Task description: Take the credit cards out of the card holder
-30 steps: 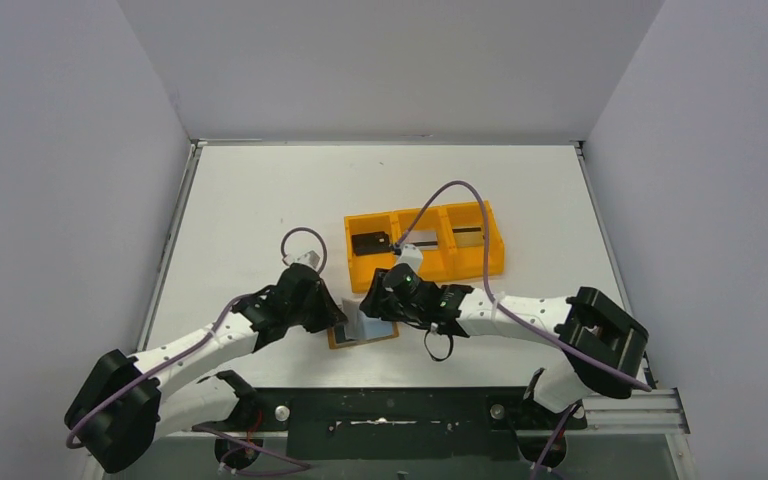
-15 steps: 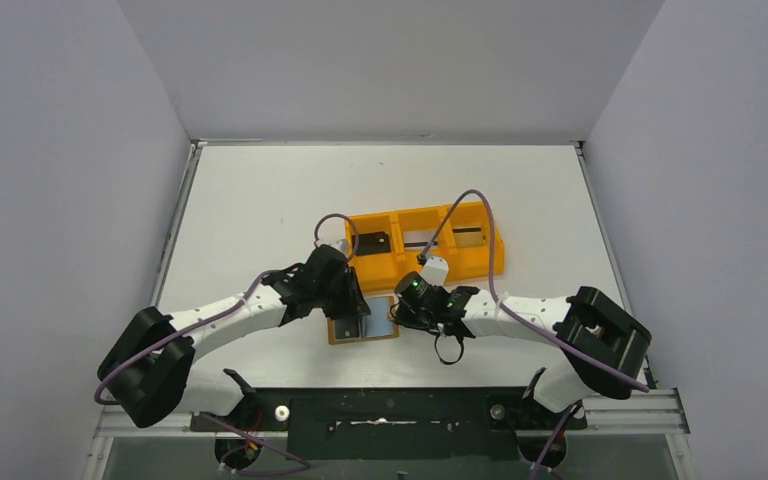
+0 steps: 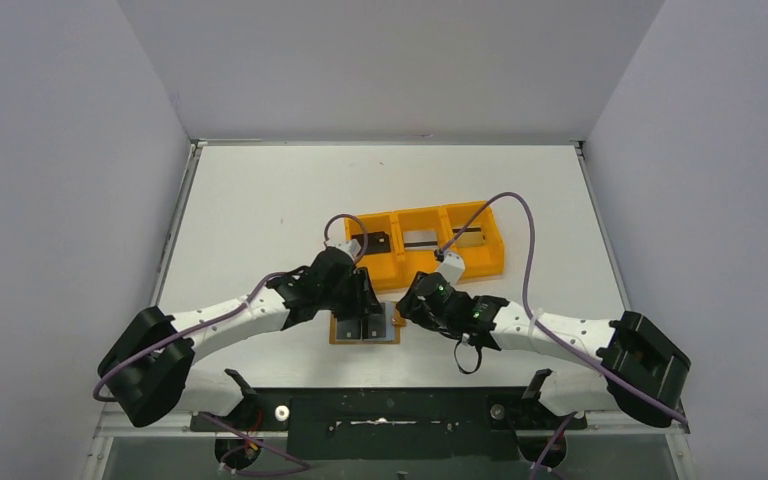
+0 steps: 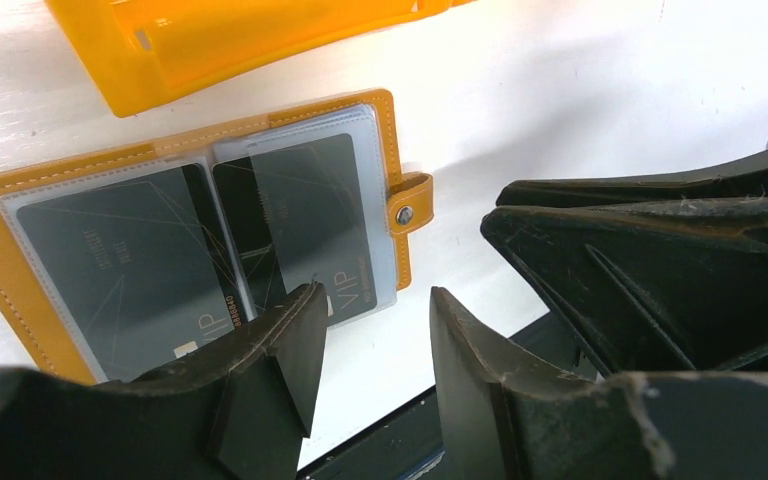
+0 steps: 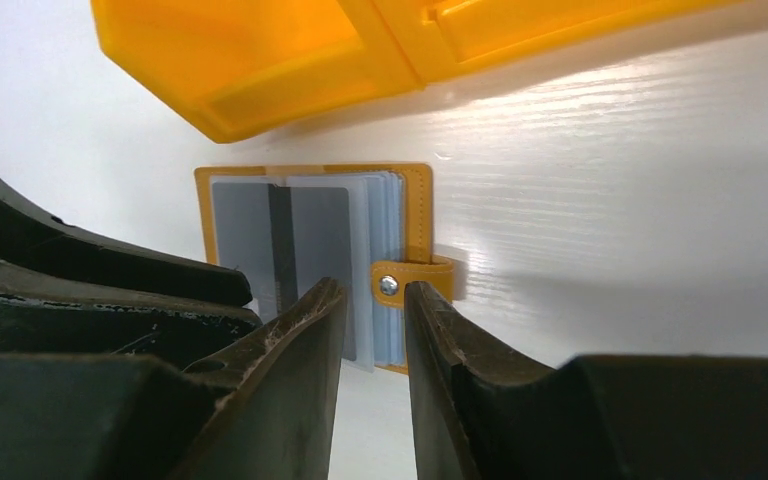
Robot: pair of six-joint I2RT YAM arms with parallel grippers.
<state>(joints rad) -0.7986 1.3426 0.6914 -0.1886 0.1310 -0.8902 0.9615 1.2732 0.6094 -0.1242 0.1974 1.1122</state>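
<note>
White tabletop: left pincer, right pincer ajar, empty, at card holder.

From above: our left gripper hangs over the card holder, closing that way in.
Right edge: our right gripper crowds the snap tab.
Behind: the orange tray walls the holder's far side, leaving a narrow gap.
Open room: we see bare table, upper left.

Cut off by the upper edge, beyond the fingers: orange tray. Tucked behind one finger: near corner of card holder, lower ends of credit cards. Mostly too small to read: print on those cards.
</note>
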